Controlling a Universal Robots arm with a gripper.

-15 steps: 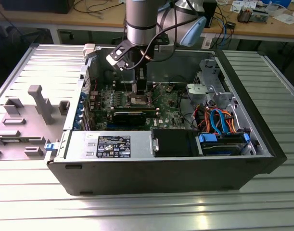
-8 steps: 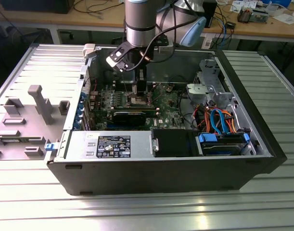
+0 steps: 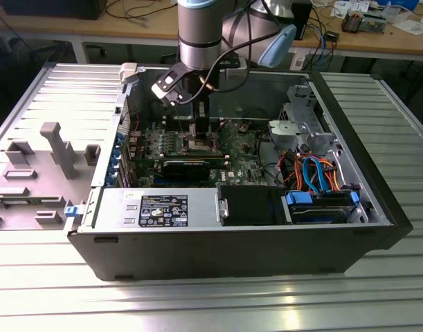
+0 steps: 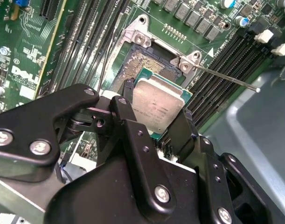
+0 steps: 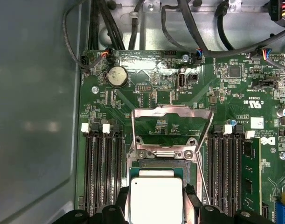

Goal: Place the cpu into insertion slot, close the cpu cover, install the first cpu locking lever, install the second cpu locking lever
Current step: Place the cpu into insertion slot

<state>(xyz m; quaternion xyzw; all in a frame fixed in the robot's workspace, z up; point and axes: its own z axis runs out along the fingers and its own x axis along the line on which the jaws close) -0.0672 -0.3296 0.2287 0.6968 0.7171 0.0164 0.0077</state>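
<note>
My black two-fingered gripper (image 4: 155, 114) pinches the small flat square silver-grey cpu (image 4: 157, 103) by opposite edges, close over the dark, silver-rimmed insertion slot (image 4: 149, 65); light, stiff, fragile, I judge: edge-holding only.

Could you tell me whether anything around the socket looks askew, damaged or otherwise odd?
Nothing stands out: the gripper holds the cpu over the open slot, lined up with it. The cover lies swung back, and no damage shows.
</note>
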